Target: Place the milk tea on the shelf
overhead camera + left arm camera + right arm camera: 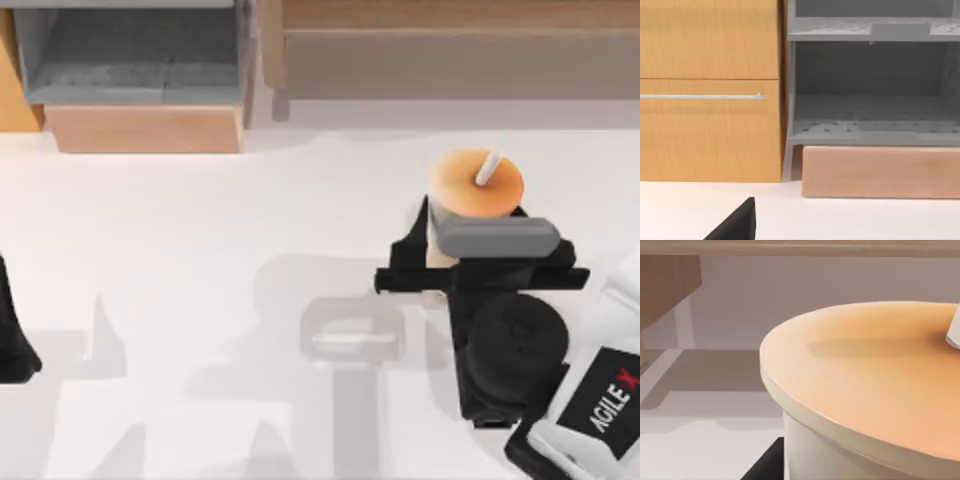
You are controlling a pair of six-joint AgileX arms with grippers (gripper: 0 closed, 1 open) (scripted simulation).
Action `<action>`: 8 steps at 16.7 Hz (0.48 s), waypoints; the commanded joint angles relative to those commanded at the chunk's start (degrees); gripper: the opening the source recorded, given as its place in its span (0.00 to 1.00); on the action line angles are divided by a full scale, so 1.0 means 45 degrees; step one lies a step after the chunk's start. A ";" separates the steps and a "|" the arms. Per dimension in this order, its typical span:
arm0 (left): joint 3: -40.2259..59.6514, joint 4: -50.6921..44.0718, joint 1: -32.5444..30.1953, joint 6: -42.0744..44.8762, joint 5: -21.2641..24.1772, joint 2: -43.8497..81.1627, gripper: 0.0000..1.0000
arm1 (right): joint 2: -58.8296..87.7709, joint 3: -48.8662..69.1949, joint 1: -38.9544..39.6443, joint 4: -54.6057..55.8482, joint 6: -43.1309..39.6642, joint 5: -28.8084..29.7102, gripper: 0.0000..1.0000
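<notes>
The milk tea (462, 188) stands right of the table's middle, its orange lid and white straw (488, 168) facing up. My right gripper (440, 252) is at the cup's side just below the lid, with its black fingers (408, 250) closed against the pale cup wall. The right wrist view shows the lid (875, 370) very close, with a black fingertip (767, 466) beside the cup. The brown shelf (450, 55) runs along the back right, behind the cup; its taupe front (815, 300) is visible past the lid. My left arm (15, 340) is parked at the left edge.
A grey-lined box (130, 60) with a light-orange wood front (145, 128) sits at the back left, and it is also visible in the left wrist view (870, 95) beside an orange cabinet (710, 90). White tabletop (200, 250) lies between the arms.
</notes>
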 joint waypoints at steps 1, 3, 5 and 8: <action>0.0000 0.0000 0.0000 0.0000 0.0000 0.0000 1.00 | 0.0000 0.0000 0.0000 0.0000 0.0000 0.0000 0.32; 0.0000 0.0000 0.0000 0.0000 0.0000 0.0000 1.00 | 0.0000 0.0000 0.0000 0.0000 0.0000 0.0000 0.17; 0.0000 0.0000 0.0000 0.0000 0.0000 0.0000 1.00 | 0.0000 0.0000 0.0000 0.0000 0.0000 0.0000 0.02; 0.0000 0.0000 0.0000 0.0000 0.0000 0.0000 1.00 | 0.0000 0.0000 0.0000 0.0000 0.0000 0.0000 0.00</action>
